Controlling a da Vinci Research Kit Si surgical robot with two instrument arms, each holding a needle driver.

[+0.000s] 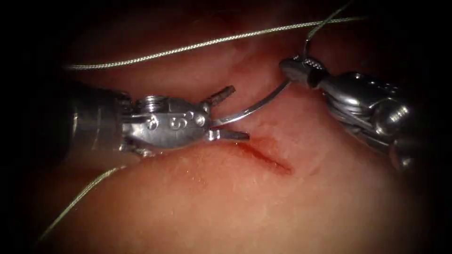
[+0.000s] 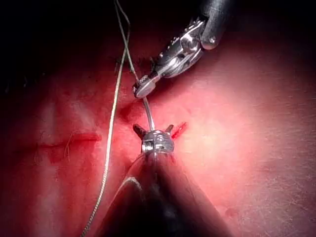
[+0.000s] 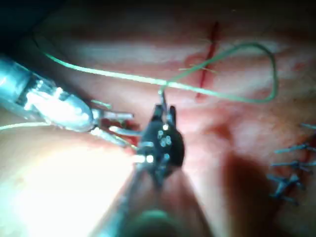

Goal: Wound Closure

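The tissue [image 1: 245,202] lies under both tools, a cut [image 1: 266,155] just beyond the left tool [image 1: 230,113] – jaws spread wide around the needle's point, not gripping. The right tool [image 1: 296,70] clamps the needle [image 1: 256,108] at its thread end – clear of the tissue. Thread [image 1: 188,47] trails behind.

My two tools: left [image 1: 229,110], right [image 1: 297,70]. One needle [image 1: 256,107], one thread [image 1: 188,47], more than one cut [image 1: 263,155], one tissue [image 1: 235,207].
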